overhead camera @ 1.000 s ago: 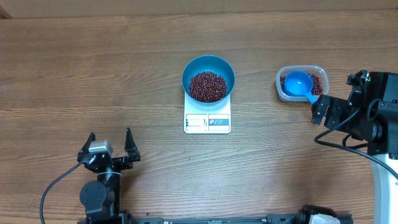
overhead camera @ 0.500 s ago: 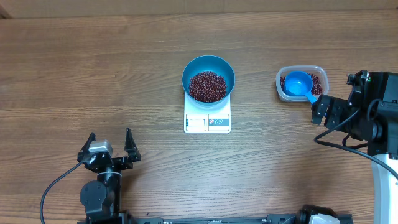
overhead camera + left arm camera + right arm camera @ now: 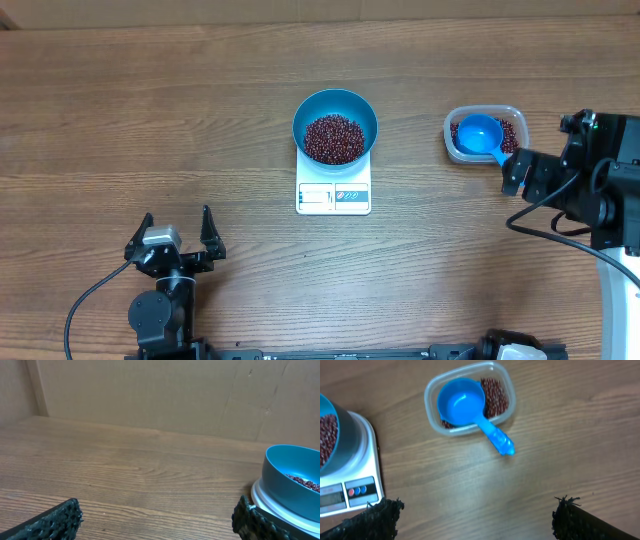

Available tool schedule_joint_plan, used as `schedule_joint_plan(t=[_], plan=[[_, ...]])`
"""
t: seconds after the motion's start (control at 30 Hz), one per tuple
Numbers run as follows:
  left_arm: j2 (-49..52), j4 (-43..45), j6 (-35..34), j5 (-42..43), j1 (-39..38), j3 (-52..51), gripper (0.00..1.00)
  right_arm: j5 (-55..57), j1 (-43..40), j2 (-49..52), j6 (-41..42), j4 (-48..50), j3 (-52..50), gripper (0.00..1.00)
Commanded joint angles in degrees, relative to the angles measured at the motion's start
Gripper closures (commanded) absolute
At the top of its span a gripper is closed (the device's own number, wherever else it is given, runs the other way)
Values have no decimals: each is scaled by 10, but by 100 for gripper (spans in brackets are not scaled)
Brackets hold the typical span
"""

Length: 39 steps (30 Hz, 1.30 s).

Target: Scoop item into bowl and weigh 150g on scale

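Two claws gape empty; the scoop (image 3: 461,401) lies in the tub (image 3: 504,371), handle slanting out toward our right gripper (image 3: 475,516), which we judge far nearer than our left gripper (image 3: 178,220).

The beans (image 3: 334,138) are dark red-brown against a bright blue bowl (image 3: 335,100). The scale (image 3: 333,178) is white with a grey-blue button strip (image 3: 351,195). At right, a lighter blue scoop (image 3: 478,133), a clear tub (image 3: 512,113). The table (image 3: 150,120) shows streaky brown wood grain.

A brown wood-grain tabletop (image 3: 150,120) lies under soft, even light. Along its 12 o'clock edge stands a plain tan, cardboard-like panel (image 3: 150,395) with faint vertical creases.
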Motion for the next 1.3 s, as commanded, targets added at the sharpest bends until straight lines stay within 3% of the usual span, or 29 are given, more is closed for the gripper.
schedule_joint_plan(t=[0.0, 0.4, 0.8, 0.93, 1.27], plan=[[-5, -2, 7, -6, 3, -2, 0, -29, -2, -12, -2, 51, 7, 0], [-5, -3, 7, -6, 3, -2, 1, -176, 3, -109, 4, 409, -122, 0], [-5, -3, 7, -6, 3, -2, 1, -177, 42, -238, 6, 819, -409, 0], [-5, -3, 7, -6, 3, -2, 1, -178, 45, -276, 7, 879, -501, 0], [-5, -2, 7, -6, 3, -2, 0, -173, 44, -347, 8, 912, -646, 0]])
